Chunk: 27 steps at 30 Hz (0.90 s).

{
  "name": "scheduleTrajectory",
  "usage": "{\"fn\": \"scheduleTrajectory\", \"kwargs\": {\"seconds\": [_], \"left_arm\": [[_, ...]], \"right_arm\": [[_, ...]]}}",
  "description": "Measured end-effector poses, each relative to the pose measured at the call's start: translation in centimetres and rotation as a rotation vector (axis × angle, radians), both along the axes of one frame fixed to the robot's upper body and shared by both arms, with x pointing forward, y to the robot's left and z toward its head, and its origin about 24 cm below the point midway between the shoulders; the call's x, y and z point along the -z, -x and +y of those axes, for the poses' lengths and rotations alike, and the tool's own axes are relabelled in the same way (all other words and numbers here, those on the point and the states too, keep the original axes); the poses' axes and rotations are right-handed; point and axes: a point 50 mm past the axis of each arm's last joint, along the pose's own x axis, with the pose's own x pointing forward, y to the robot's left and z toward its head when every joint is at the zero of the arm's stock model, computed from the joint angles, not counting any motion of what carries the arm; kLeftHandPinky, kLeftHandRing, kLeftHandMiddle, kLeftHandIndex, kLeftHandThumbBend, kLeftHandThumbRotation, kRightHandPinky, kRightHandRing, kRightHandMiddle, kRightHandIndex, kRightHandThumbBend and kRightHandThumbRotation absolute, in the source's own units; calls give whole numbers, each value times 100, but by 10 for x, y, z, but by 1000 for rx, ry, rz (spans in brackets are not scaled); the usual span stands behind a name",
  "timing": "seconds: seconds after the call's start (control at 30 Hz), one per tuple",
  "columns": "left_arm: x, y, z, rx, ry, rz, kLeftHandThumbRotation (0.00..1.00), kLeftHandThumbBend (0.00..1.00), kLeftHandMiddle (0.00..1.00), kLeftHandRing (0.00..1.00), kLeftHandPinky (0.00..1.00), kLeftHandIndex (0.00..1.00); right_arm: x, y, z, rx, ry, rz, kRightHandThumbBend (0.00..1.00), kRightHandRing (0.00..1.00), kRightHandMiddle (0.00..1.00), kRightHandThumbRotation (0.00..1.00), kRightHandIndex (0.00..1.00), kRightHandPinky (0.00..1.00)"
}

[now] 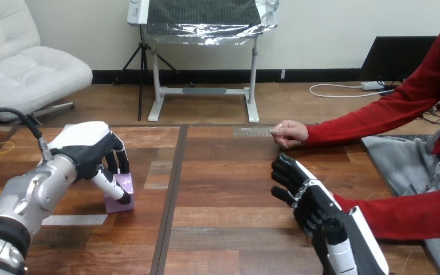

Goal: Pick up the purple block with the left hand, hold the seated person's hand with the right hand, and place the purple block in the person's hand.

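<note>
Wooden table (223, 189) is carrying the block (127, 185), which is sitting flat on it. Left hand (91, 152) is standing right over the block, fingers behind and thumb in front, clamping it. Right hand (298, 186) is hovering far right of the block, fingers stretched, holding nothing. Person's hand (289, 133), also far right of the block, is resting just beyond the right hand, not touching it.

Nothing written can be read: the purple block (119, 205) shows plain faces (the left hand (89, 150) covers part of it), and the pale strip (74, 219) on the desk (229, 195) looks blank.
</note>
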Motion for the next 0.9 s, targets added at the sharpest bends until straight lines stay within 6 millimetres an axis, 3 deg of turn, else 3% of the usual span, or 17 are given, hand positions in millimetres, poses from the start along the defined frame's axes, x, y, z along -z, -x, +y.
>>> {"fn": "scheduleTrajectory", "kwargs": {"seconds": [0.9], "left_arm": [[-4,-1,-4,10,69,-38,0,66,45,39,33,46]], "right_arm": [[-16,-32,-25,43,71,-99,81,93,92,100,90,90]]}}
